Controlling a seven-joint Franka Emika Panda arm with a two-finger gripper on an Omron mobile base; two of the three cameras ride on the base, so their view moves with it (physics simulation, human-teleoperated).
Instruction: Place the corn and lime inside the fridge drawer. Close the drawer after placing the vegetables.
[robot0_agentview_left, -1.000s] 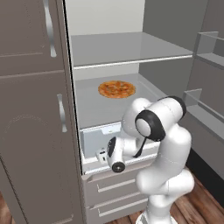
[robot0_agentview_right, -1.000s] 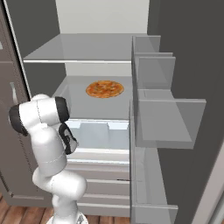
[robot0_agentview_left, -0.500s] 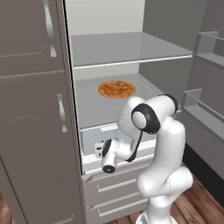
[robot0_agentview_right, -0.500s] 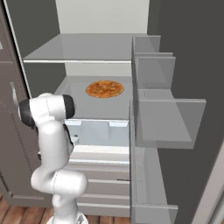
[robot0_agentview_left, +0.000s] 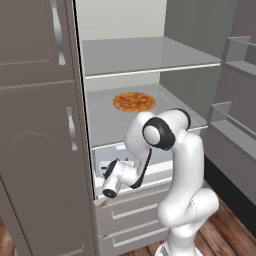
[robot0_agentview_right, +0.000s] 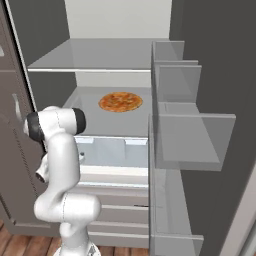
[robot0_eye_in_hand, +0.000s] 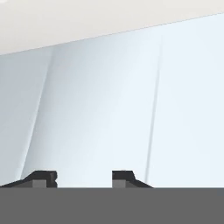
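Note:
The fridge drawer (robot0_agentview_left: 159, 176) stands pulled out under the lower shelf of the fridge (robot0_agentview_left: 150, 55), and its pale inside walls (robot0_agentview_right: 120, 150) show. The corn and the lime are out of view. My gripper (robot0_agentview_left: 107, 193) hangs at the drawer's front left corner, pointing into the fridge. Its hand (robot0_agentview_right: 41, 175) peeks out behind the arm. In the hand view both fingertips (robot0_eye_in_hand: 43, 177) stand apart with nothing between them, close to a pale grey-white wall (robot0_eye_in_hand: 109, 109).
A pizza (robot0_agentview_left: 134, 101) lies on the shelf above the drawer. Door bins (robot0_agentview_right: 190, 135) jut out on the right. Two flat-fronted drawers (robot0_agentview_left: 130, 212) sit below. A tall taupe cabinet (robot0_agentview_left: 35, 125) bounds the left side.
The arm has swung down and to the left, carrying the hand from over the drawer's middle to its front left corner. The drawer and pizza have not moved.

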